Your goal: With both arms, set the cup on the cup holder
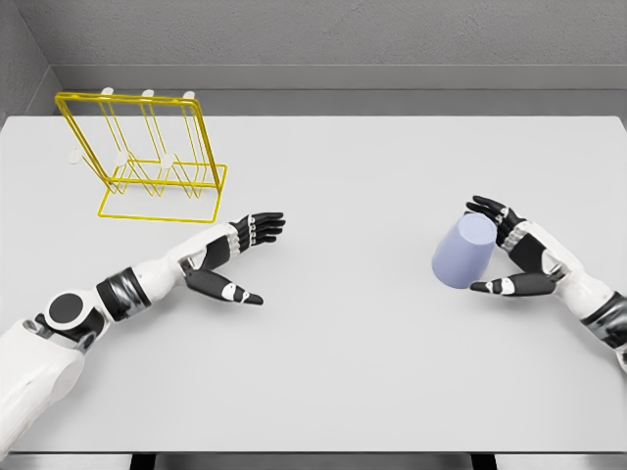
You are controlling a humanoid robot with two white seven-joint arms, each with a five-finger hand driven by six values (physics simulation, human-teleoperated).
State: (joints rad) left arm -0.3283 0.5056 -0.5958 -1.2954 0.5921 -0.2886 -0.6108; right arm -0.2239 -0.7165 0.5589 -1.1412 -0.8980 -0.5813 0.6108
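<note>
Lavender cup (463, 252), one, tilted within the right hand (517, 257)'s loose fingers; left hand (233, 257) spread near one yellow rack (147, 157)

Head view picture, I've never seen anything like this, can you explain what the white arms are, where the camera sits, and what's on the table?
This is a simulator's render, seen from a camera on a humanoid robot's head, looking down at a pale grey table. The two white arms are the robot's own, each ending in a five-finger hand. The left hand rests low over the table with fingers spread, holding nothing. The right hand is at a light purple cup, fingers behind it and thumb in front; the cup is tilted, and a firm grip cannot be confirmed. At the far left stands a yellow wire cup holder, with white-tipped pegs and nothing on it. The cup has not yet been placed there.
</note>
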